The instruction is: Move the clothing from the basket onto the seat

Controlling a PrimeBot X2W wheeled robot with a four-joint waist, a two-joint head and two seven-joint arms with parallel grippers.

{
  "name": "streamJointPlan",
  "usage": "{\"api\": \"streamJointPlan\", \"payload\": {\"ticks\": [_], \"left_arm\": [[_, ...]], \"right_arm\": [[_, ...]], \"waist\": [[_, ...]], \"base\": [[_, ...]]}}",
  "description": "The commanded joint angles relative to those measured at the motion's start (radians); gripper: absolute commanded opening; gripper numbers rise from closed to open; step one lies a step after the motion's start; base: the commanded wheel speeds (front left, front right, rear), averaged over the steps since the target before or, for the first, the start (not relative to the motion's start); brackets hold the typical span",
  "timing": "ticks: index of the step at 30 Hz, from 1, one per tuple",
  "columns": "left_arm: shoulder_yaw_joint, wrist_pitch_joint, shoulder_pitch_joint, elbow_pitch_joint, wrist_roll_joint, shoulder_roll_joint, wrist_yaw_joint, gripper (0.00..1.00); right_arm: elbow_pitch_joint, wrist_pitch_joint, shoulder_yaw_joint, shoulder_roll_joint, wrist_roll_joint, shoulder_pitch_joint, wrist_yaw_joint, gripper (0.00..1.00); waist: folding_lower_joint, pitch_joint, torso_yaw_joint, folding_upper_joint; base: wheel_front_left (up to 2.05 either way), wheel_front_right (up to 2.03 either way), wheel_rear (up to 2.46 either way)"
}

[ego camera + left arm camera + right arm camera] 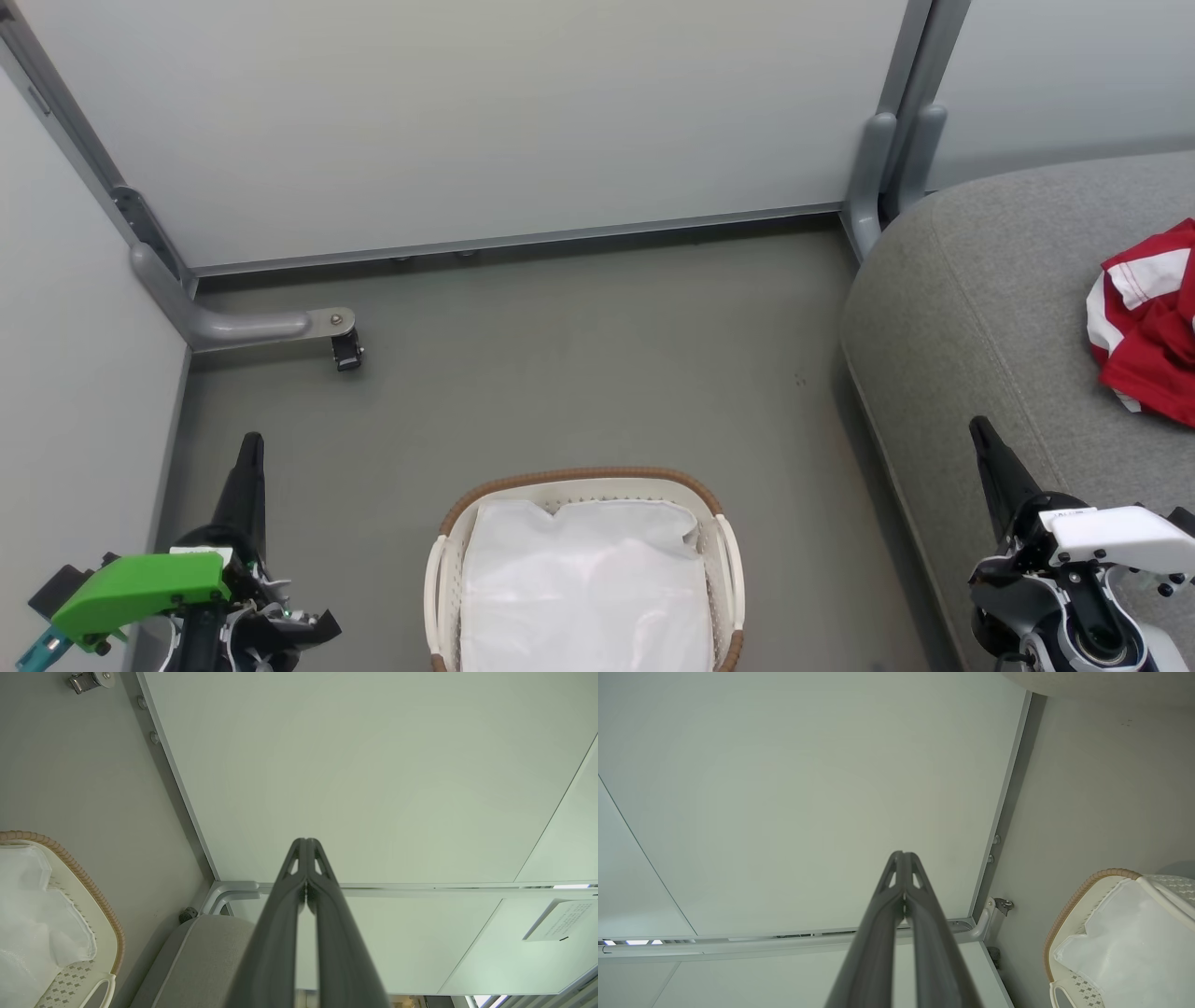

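Ahead of both jaws you have an open stretch of grey floor [579, 373], running up to a pale wall panel [485, 121] with a metal rail along its foot. Forward and to the left of the left jaws, a grey bracket [271, 327] sticks out from the corner post and ends in a small black caster [347, 353]; a side panel closes off the room just left of those jaws. On the other side, the seat [971, 280] takes up the right of the scene. Its rounded front edge runs down past the right jaws, whose tips show against the grey fabric near that edge. How high they stand above it, you cannot tell.

The basket [579, 478] stands on the floor between the two jaws, nearer to you than their tips and apart from both. A white liner sheet [583, 579] lies in it, covering most of the inside. The clothing [1153, 317] lies in a red-and-white heap on the seat, forward and to the right of the right jaws, well apart from them and cut by the head view's edge.

Both arms sit low at either side, the left under a green cover [140, 588], the right under a white cover [1116, 532], fingers pointing forward toward the wall. The left fingers [280, 933] meet at the tips, so the left jaws are closed on nothing; the right fingers [878, 942] meet the same way, and the right jaws are closed and hold nothing.
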Motion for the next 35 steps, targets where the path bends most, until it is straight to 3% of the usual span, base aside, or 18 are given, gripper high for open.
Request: {"api": "streamJointPlan", "payload": {"ticks": [1, 35], "left_arm": [[0.002, 0.003, -0.009, 0.0, -0.003, 0.006, -0.006, 0.0], [0.002, 0.003, -0.009, 0.0, -0.003, 0.006, -0.006, 0.0]], "right_arm": [[-0.003, 0.001, -0.002, -0.003, 0.004, 0.004, 0.0, 0.0], [-0.003, 0.001, -0.001, -0.003, 0.004, 0.004, 0.0, 0.0]], "waist": [[0.0, 0.0, 0.0, 0.0], [0.0, 0.0, 0.0, 0.0]], "base": [[0.0, 0.0, 0.0], [0.0, 0.0, 0.0]]}}
